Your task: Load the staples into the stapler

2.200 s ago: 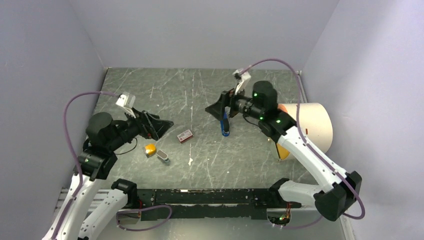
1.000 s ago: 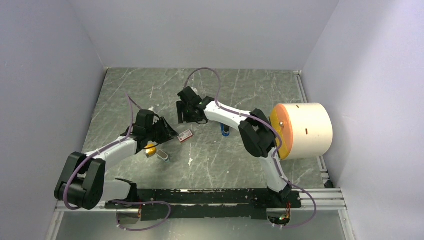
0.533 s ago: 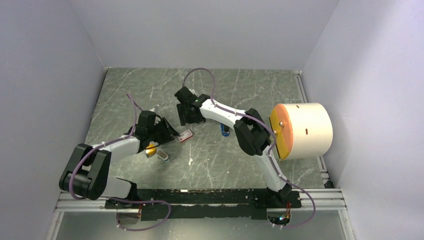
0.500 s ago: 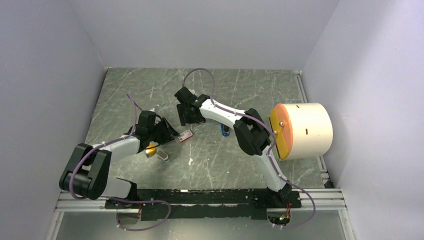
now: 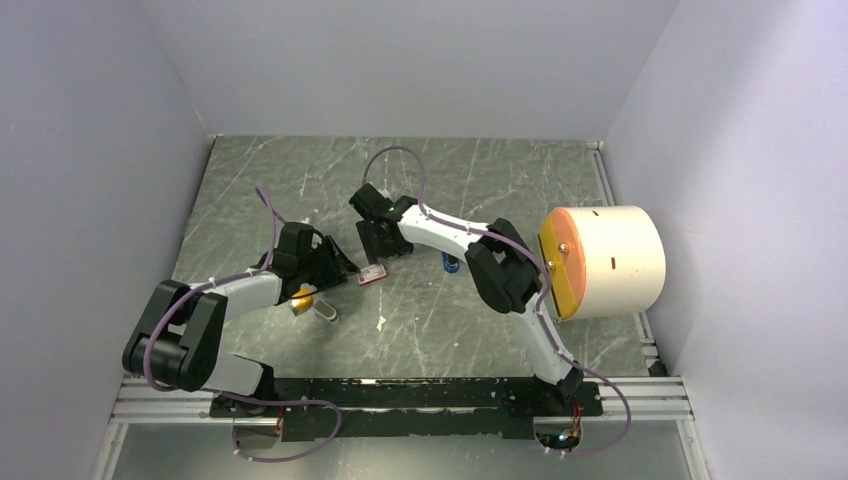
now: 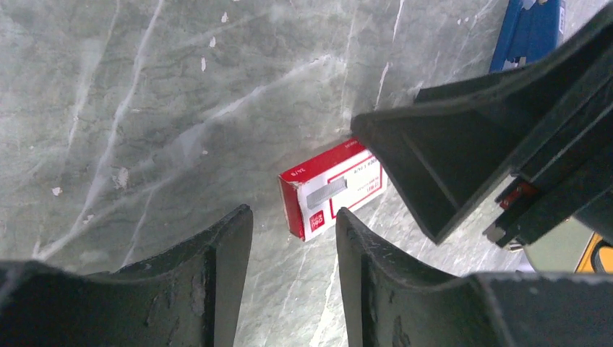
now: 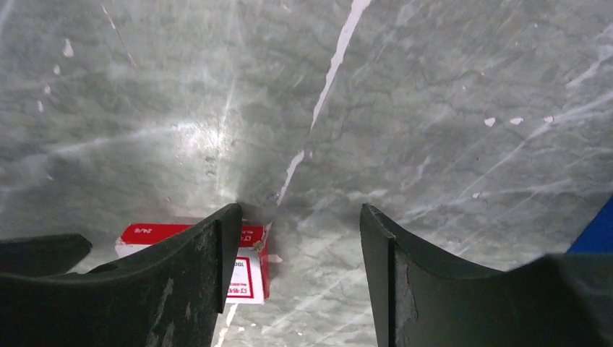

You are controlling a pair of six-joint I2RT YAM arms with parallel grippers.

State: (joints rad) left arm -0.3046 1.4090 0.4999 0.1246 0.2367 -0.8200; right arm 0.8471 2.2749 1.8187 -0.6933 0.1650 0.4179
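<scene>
Mid-frame, the left jaws and right jaws stand open and empty either side of the red-and-white box (image 5: pixel 371 274) on the tabletop (image 5: pixel 430 325); the stapler (image 5: pixel 451 263) lies further right.

On 1 grey table (image 5: pixel 300 170): 2 robot arms, left (image 5: pixel 238 291) and right (image 5: pixel 440 225); 1 blue stapler (image 5: pixel 451 264); 1 red-and-white box (image 5: pixel 372 274); 1 orange-yellow block (image 5: pixel 300 297); 1 small grey-and-dark item (image 5: pixel 325 313) at 5 o'clock from that block; 1 cream drum (image 5: pixel 615 262), orange-faced, at 3 o'clock.
</scene>
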